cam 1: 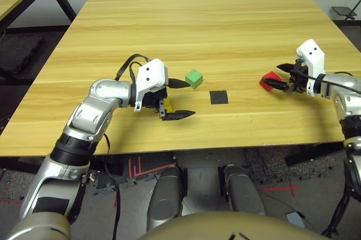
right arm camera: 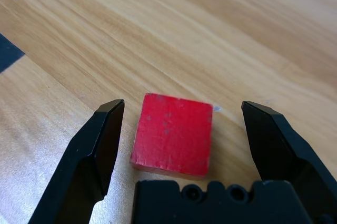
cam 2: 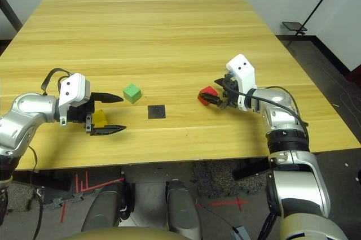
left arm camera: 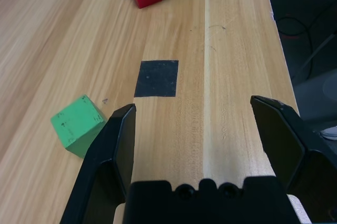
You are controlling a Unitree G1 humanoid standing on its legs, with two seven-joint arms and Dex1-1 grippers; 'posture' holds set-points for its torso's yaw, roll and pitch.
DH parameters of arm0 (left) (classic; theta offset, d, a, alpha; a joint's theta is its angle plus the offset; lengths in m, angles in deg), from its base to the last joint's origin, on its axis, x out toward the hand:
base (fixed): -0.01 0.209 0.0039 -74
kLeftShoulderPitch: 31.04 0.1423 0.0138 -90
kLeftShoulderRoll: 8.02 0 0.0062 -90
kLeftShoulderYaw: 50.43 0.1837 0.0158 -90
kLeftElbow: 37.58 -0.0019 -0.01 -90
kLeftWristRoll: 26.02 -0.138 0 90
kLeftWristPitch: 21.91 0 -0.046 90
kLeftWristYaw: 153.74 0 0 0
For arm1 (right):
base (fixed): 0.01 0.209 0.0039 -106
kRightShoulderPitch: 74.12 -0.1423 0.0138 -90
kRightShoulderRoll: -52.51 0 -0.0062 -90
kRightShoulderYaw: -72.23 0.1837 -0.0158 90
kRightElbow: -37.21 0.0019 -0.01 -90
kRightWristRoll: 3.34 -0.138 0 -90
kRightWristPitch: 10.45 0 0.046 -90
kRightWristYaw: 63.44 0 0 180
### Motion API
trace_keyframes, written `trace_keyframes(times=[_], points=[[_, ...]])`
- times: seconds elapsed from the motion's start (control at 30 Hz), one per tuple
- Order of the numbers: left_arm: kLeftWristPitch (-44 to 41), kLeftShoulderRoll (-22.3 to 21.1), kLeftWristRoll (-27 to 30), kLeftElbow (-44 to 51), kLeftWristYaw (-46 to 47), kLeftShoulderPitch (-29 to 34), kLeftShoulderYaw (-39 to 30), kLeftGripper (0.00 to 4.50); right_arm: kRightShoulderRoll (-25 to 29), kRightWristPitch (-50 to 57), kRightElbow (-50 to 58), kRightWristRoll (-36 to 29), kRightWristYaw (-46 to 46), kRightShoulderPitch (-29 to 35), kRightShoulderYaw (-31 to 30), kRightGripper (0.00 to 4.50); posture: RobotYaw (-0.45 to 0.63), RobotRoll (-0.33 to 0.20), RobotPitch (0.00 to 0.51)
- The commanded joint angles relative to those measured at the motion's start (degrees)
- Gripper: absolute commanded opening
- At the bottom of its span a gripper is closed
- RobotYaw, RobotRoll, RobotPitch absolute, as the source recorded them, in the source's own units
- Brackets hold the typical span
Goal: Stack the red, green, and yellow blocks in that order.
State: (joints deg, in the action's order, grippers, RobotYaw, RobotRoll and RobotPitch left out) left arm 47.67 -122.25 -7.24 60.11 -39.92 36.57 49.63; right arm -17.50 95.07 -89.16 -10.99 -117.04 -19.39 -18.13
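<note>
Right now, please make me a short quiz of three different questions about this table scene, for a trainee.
1. True or false: the small matte red cube sits between the open fingers of the right gripper, not yet clamped.
2. Which thing lies between the small green cube and the red cube on the light wooden table? A) the small yellow cube B) the flat black square patch C) a coiled cable
3. Fill in: the yellow cube rests beside the open left gripper, so the cubes stacked so far number ____.

Key: 1 true; 2 B; 3 none.
</note>
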Motion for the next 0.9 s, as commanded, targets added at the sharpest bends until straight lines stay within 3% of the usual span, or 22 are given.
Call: trace_keyframes(times=[0.03,0.27,0.3,0.6,0.73,0.9], points=[[-0.16,-0.63,-0.46,0.74,0.58,1.15,-0.54,4.44,-1.17,0.96,-1.90,1.22,1.30,-0.66,-0.76,4.50,0.23,-0.157,0.086],[-0.97,-1.50,0.04,1.85,1.73,2.55,-2.01,4.50,-3.16,0.93,-3.46,1.88,1.79,-2.43,-1.42,2.15,0.27,-0.146,0.087],[-1.10,-1.75,0.08,2.18,1.77,2.70,-2.24,4.50,-3.23,1.07,-1.94,1.55,0.07,-2.64,-1.86,2.05,0.28,-0.143,0.085],[-2.59,-3.34,0.24,2.90,1.27,1.83,-2.65,4.50,-2.11,4.20,13.68,-0.12,-22.60,-3.99,-12.56,2.06,0.28,-0.149,0.074],[-2.66,-3.27,-0.06,2.53,1.54,1.30,-2.53,4.50,-3.76,0.47,10.61,1.49,-26.26,-6.89,-16.03,2.06,0.30,-0.155,0.070],[-3.77,-3.07,0.07,3.69,2.85,1.64,-2.80,4.50,-8.46,-7.69,-1.66,4.68,-27.06,-12.55,-18.36,2.06,0.33,-0.158,0.067]])
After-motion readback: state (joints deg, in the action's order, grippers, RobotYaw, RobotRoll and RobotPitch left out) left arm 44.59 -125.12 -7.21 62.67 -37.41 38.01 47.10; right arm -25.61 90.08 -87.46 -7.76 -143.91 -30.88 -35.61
